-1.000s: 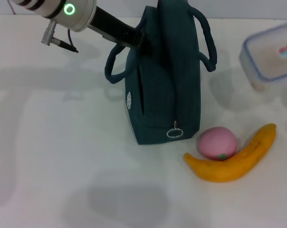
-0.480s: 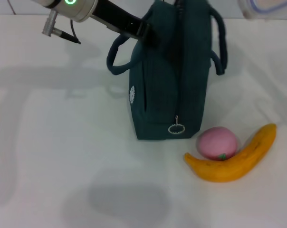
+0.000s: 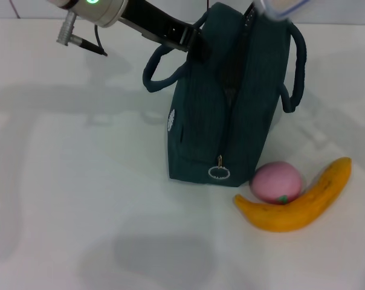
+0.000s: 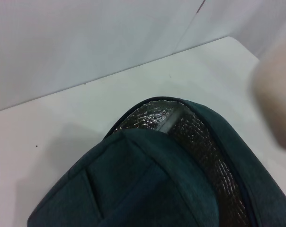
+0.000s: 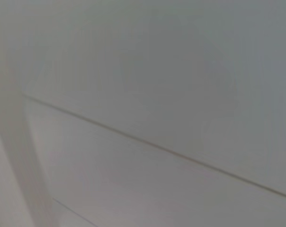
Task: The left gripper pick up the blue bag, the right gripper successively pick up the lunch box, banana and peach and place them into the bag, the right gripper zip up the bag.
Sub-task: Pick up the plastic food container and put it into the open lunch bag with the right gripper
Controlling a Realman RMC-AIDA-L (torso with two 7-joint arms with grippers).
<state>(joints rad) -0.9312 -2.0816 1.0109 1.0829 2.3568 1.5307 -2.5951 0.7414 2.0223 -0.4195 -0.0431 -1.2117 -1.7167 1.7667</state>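
Gripping the blue bag [image 3: 225, 103] by its upper left edge, the left gripper [image 3: 193, 45] reaches in from the top left of the head view, its claw clamped on the fabric beside one loop handle [image 3: 160, 70]. The bag stands on the white table [image 3: 80, 199], leaning slightly toward the robot's right, with its zipper ring pull [image 3: 219, 173] hanging at the near lower end. From the left wrist view the bag's mouth [image 4: 190, 137] gapes and the silver foil lining shows inside. A corner of the lunch box [image 3: 279, 7] shows at the top edge of the head view, above the bag's top (the right gripper itself is out of sight). The peach [image 3: 276, 182] lies just right of the bag's near corner, touching the banana [image 3: 297, 202] that curves around its near side.
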